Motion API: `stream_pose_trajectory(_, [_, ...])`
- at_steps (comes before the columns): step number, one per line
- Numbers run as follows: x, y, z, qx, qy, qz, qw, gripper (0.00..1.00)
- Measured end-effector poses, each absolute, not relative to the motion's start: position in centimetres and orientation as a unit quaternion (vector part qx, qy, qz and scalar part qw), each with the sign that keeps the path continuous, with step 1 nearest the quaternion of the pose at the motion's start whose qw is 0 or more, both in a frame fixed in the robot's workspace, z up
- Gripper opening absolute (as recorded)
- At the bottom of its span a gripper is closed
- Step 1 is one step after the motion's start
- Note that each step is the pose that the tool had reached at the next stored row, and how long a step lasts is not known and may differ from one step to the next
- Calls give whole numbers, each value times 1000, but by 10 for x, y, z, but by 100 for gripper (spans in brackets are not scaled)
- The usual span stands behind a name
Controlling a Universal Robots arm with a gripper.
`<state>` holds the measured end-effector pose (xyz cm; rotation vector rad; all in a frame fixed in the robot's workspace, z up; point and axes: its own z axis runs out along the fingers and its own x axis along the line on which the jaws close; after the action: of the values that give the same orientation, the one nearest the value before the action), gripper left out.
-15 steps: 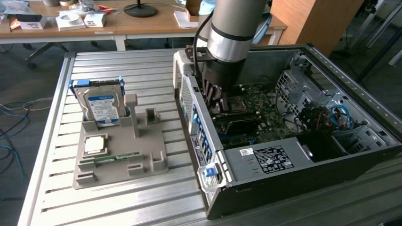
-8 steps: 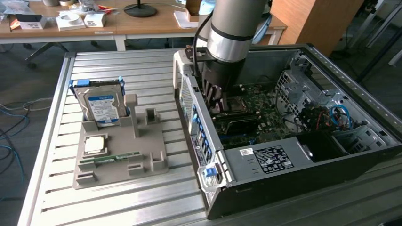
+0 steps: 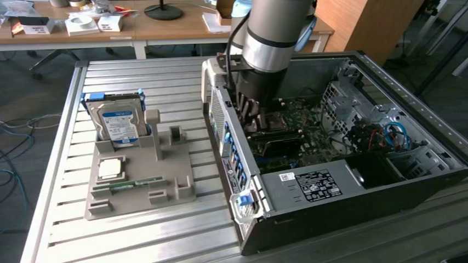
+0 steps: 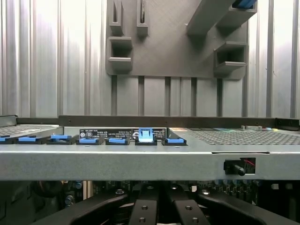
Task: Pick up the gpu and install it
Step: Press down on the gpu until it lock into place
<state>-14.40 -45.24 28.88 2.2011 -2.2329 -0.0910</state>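
One robot arm reaches down into the open computer case [image 3: 380, 181], gripper [image 3: 257, 112] low over the motherboard [image 3: 307, 129], fingers [image 4: 143, 208] closed together, whether it grips the gpu cannot be told, hard drive [image 3: 120, 123] upright in grey holder [image 3: 139, 186] on slatted table [image 3: 146, 71].

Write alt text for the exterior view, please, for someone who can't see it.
A robot arm reaches down into an open computer case, its tool shut just above the motherboard. On the exterior view's left, a grey holder on a slatted metal table carries a blue-labelled hard drive, a processor chip and a RAM stick.
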Motion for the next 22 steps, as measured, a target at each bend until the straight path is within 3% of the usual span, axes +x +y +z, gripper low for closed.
stream_pose_trajectory(22, [-112,-452,289,702,-711,-36,-5,11])
